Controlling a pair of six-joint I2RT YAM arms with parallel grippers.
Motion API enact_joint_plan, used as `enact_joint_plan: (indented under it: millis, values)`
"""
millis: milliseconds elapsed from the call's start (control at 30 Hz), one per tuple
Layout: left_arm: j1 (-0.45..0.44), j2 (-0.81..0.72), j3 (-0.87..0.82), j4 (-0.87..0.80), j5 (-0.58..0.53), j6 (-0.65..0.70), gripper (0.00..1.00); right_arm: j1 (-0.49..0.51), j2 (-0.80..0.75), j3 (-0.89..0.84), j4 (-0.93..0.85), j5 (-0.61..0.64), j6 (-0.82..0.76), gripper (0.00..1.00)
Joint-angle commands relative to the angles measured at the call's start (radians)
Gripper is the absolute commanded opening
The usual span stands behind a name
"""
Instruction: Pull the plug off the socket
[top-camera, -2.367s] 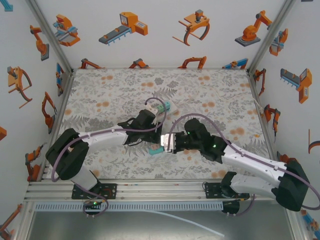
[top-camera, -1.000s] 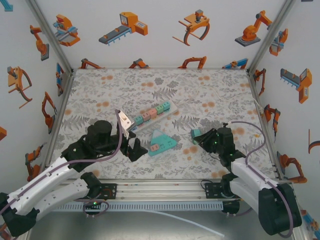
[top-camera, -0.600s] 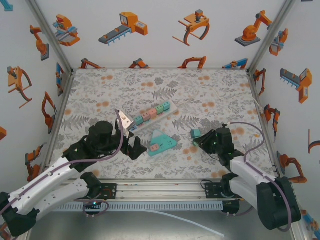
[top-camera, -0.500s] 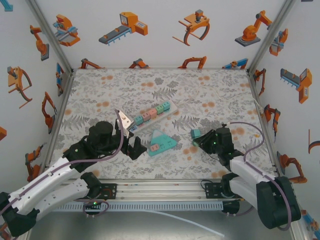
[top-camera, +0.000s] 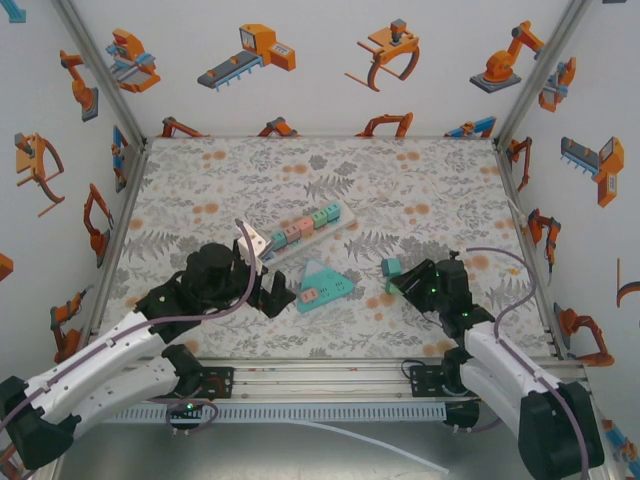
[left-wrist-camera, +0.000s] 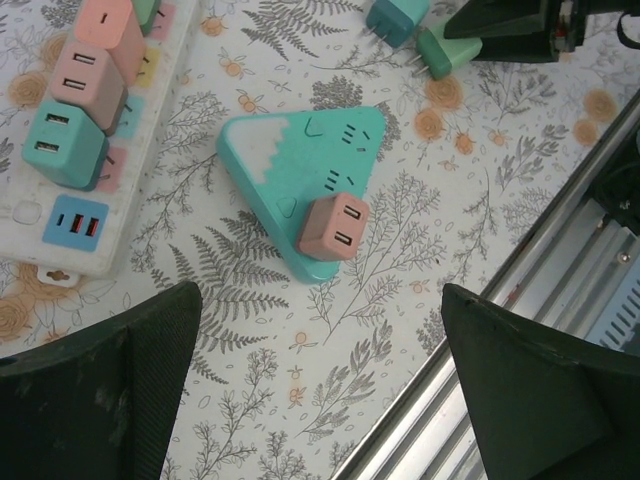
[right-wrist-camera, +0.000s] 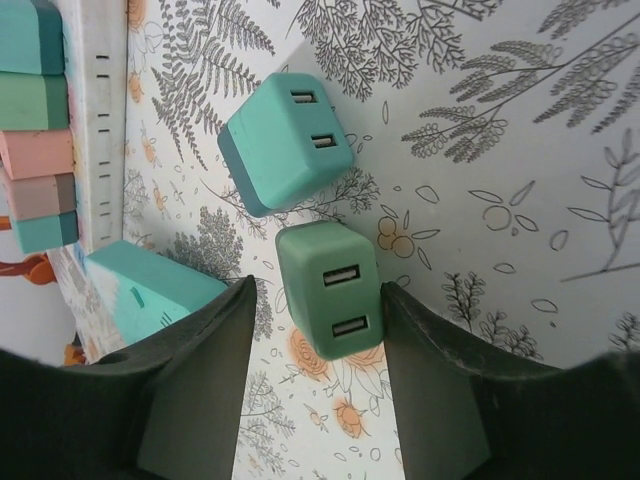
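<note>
Left gripper (left-wrist-camera: 320, 296) was wide open, holding nothing, hovering over the table (left-wrist-camera: 440, 210). The pink plug (left-wrist-camera: 335, 226) was seated in the triangular socket (left-wrist-camera: 290, 150), at the corner nearest that gripper. In the left wrist view it sat just ahead of the gap between the jaws, close to centre. The plug body was skewed a little against the line between the fingers. The socket's point faced the left gripper and its wide end faced away.

Right gripper (right-wrist-camera: 320, 350) was low on the table and straddled a loose green plug (right-wrist-camera: 330, 290). A sliver of table showed between that plug and one finger, so the grip looked let go, not clamped. A teal plug (right-wrist-camera: 285, 140) lay just beside the green one, also loose.

The left arm was clearly the nearer one. The right was well apart from the socket, on its far side.

The strip (left-wrist-camera: 60, 215) lay beside the socket and had several plugs seated in it.

My read: pink plug next.
</note>
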Motion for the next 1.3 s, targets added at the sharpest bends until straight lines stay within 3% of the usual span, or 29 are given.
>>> enact_joint_plan:
  millis: [0, 100, 267, 433, 667, 767, 867, 1033, 1267]
  values:
    - [-0.003, 0.025, -0.015, 0.029, -0.097, -0.067, 0.97, -0.005, -0.075, 0.008, -0.118, 0.056, -0.028, 0.51]
    - [-0.002, 0.065, -0.010, 0.019, -0.196, -0.147, 0.97, -0.004, -0.149, 0.054, -0.204, 0.058, -0.071, 0.51]
    - [0.002, 0.134, 0.003, 0.065, -0.230, -0.218, 0.97, 0.007, -0.209, 0.162, -0.233, -0.004, -0.217, 0.54]
    - [0.032, 0.236, 0.049, 0.063, -0.298, -0.282, 0.97, 0.131, -0.180, 0.246, -0.136, -0.063, -0.499, 0.55]
    - [0.087, 0.395, 0.109, 0.122, -0.196, -0.335, 0.97, 0.492, -0.063, 0.287, 0.059, -0.101, -1.190, 0.54]
    - [0.101, 0.461, 0.145, 0.118, -0.189, -0.354, 0.97, 0.583, 0.005, 0.285, 0.090, -0.176, -1.517, 0.57]
    - [0.114, 0.526, 0.177, 0.116, -0.161, -0.366, 0.98, 0.614, 0.073, 0.291, 0.093, -0.262, -1.750, 0.61]
    - [0.122, 0.643, 0.221, 0.140, -0.120, -0.371, 0.95, 0.620, 0.186, 0.341, 0.079, -0.367, -1.921, 0.63]
    - [0.124, 0.783, 0.261, 0.191, -0.086, -0.400, 0.89, 0.642, 0.368, 0.394, 0.176, -0.385, -1.950, 0.63]
